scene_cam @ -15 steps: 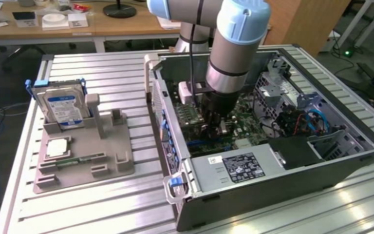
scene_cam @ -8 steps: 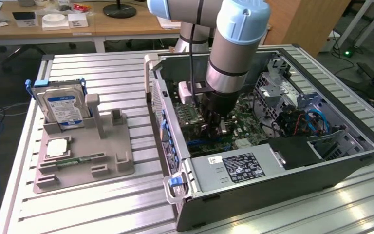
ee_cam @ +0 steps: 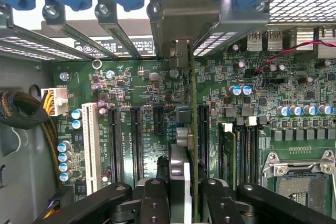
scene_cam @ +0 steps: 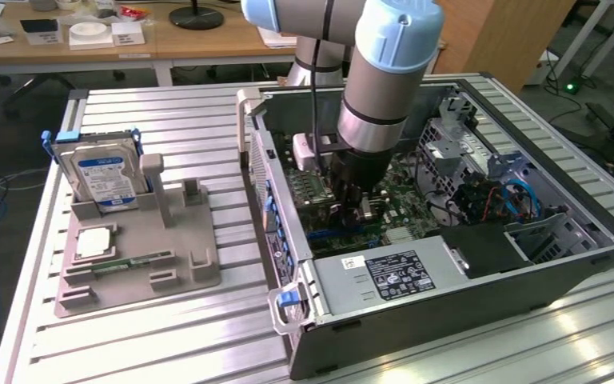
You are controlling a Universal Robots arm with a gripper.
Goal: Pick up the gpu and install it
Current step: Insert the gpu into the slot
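Note:
The gpu (ee_cam: pixel 194 108) appears edge-on in the wrist view as a thin dark-green card standing upright over the black expansion slots (ee_cam: pixel 202 129) of the motherboard (ee_cam: pixel 131 87). Its silvery end bracket (ee_cam: pixel 181 22) sits against the case's rear slot openings. My gripper (ee_cam: pixel 186 198) is shut on the card, a black finger (ee_cam: pixel 156 200) on either side of it. I cannot tell whether the card's edge is seated in a slot. In the exterior view, the gripper (scene_cam: pixel 350 206) reaches down inside the open computer case (scene_cam: pixel 446 312), over the motherboard (scene_cam: pixel 403 196).
A grey fixture (scene_cam: pixel 179 272) at the exterior view's left holds the silver hard drive (scene_cam: pixel 99 176), a processor chip (scene_cam: pixel 93 242) and a green memory stick (scene_cam: pixel 131 262). Inside the case are the power supply (scene_cam: pixel 392 276), a cable bundle (ee_cam: pixel 21 109) and the CPU socket (ee_cam: pixel 296 184).

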